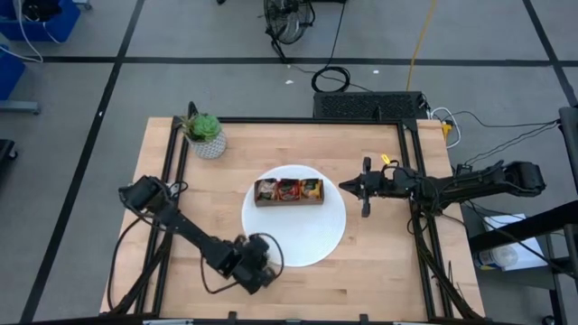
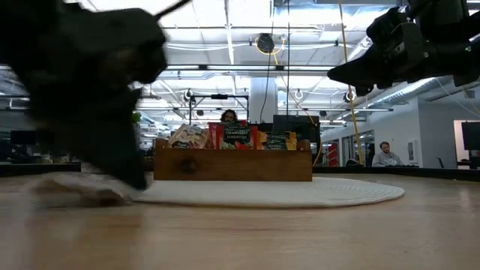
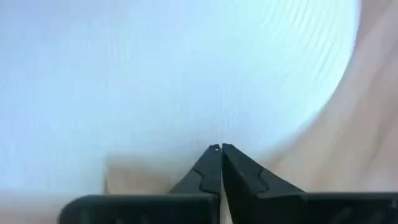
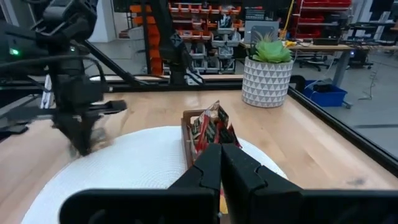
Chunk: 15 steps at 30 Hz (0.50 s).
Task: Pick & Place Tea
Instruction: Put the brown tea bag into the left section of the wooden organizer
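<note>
The tea sachets (image 1: 289,190) stood packed upright in the brown wooden tray (image 1: 289,202), which sat on the far half of the round white plate (image 1: 312,242). Their labels showed red, orange and dark green; the printed lines could not be read. The left tool (image 1: 256,273) was down at the plate's near-left edge, fingers pressed together, with a pale flat shape at its tip that I cannot identify. The right tool (image 1: 344,186) hung above the plate's right rim, fingers also pressed together. A potted plant (image 1: 206,134) stood on the tabletop (image 1: 379,262).
</note>
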Available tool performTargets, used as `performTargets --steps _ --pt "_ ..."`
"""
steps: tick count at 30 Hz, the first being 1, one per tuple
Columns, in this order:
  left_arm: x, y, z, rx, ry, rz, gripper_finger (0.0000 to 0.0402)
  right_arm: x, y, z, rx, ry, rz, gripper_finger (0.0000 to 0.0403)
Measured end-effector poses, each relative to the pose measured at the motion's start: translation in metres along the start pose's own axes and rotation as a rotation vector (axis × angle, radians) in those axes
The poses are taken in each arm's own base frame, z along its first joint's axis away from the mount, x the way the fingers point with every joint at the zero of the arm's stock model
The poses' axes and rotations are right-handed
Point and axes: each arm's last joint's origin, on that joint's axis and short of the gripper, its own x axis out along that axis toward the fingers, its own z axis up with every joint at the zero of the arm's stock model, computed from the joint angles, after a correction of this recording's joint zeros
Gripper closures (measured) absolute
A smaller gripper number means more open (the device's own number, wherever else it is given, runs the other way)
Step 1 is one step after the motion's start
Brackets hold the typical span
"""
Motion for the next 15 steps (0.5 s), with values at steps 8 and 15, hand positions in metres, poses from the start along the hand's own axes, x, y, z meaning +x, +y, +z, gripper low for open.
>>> performTargets --steps 8,15 --pt "0.009 -0.006 0.046 0.413 -0.164 -0.077 0.0396 0.004 0.0 -0.003 0.034 0.006 -0.003 0.0403" --pt "-0.003 0.0 0.045 0.674 0.025 -0.133 0.0366 0.01 -0.001 -0.01 0.055 0.039 -0.029 0.0403"
